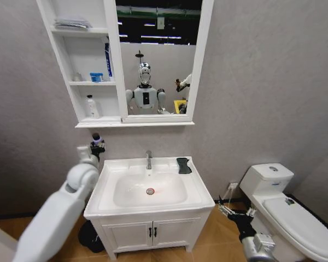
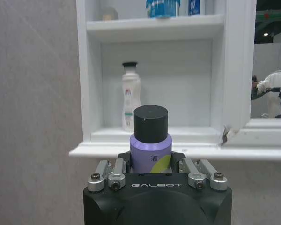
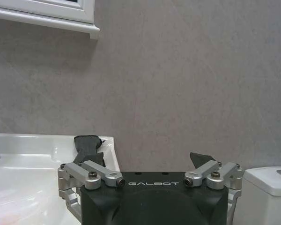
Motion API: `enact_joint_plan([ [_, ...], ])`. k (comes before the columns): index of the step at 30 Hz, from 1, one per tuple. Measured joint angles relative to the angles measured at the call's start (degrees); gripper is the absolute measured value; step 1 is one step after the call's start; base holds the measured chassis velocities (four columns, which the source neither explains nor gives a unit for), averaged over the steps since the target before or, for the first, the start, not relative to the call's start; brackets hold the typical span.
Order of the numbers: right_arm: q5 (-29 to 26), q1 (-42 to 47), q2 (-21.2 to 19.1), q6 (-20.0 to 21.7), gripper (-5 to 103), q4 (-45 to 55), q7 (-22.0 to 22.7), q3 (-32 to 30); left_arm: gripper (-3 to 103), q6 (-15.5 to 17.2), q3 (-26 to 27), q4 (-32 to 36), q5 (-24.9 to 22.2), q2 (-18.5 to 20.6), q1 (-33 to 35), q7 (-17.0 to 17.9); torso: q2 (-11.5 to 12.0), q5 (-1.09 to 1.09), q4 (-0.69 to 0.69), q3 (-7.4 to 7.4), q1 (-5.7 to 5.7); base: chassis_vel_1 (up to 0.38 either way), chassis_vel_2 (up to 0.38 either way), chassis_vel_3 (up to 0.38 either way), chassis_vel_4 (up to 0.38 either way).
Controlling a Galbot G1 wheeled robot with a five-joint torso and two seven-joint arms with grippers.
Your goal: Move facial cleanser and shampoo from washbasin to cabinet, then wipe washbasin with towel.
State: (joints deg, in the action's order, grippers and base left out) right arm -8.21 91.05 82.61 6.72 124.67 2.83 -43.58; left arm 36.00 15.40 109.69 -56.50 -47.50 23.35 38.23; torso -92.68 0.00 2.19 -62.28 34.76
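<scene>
Holding a purple bottle (image 2: pixel 151 145) tight, the left gripper (image 2: pixel 152 171) sits at middle left, below the cabinet (image 1: pixel 85 123), ready to shelve it; right gripper (image 3: pixel 152 178) waits wide, lower right

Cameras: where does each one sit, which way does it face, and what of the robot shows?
Head view: high, looking down at the washbasin and cabinet; both arms show.
Left wrist view: behind the left pincer, facing the cabinet's bottom shelf; it grips a purple bottle.
Right wrist view: behind the open right pincer, low beside the toilet, facing the wall.
Shared by head and right wrist views: the towel on the washbasin.
</scene>
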Motion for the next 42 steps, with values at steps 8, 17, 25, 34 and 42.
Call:
enact_joint_plan([
  [8, -0.65, -2.21, -0.91, 2.34, 100, 2.1, 0.18, 0.11, 43, -0.02, -6.41, -7.26, -3.01, -1.62, -10.86, -1.67, 0.0, -0.01, 0.01, -0.01, 0.01, 0.0, 0.0, 0.0, 0.0],
  [17, 0.0, -0.22, 0.6, 1.19, 100, 2.05, 0.1, 0.34, 43, -0.33, -10.1, -19.55, -0.58, -5.24, -21.95, -7.62, 0.0, 0.01, 0.01, -0.01, 0.01, 0.0, 0.0, 0.0, 0.0],
  [25, 0.07, 0.09, 1.0, 0.57, 100, 1.77, 0.03, -0.12, 43, 0.29, -14.46, -29.58, 1.12, -7.29, -31.69, -14.55, 0.0, 0.01, 0.02, -0.01, 0.01, 0.0, 0.0, 0.0, 0.0],
  [34, -0.56, 1.05, 1.77, -0.81, 100, 1.39, 0.04, -0.68, 43, 1.98, -17.28, -38.28, 2.25, -8.62, -35.54, -19.72, 0.0, 0.0, 0.0, -0.01, 0.01, 0.0, 0.0, 0.0, 0.0],
  [42, -1.12, 1.86, 1.05, -0.97, 100, 1.56, 0.05, -1.24, 43, 2.44, -18.42, -45.83, 6.1, -12.0, -38.71, -23.35, 0.0, 0.01, 0.01, -0.01, 0.01, 0.0, 0.0, 0.0, 0.0],
])
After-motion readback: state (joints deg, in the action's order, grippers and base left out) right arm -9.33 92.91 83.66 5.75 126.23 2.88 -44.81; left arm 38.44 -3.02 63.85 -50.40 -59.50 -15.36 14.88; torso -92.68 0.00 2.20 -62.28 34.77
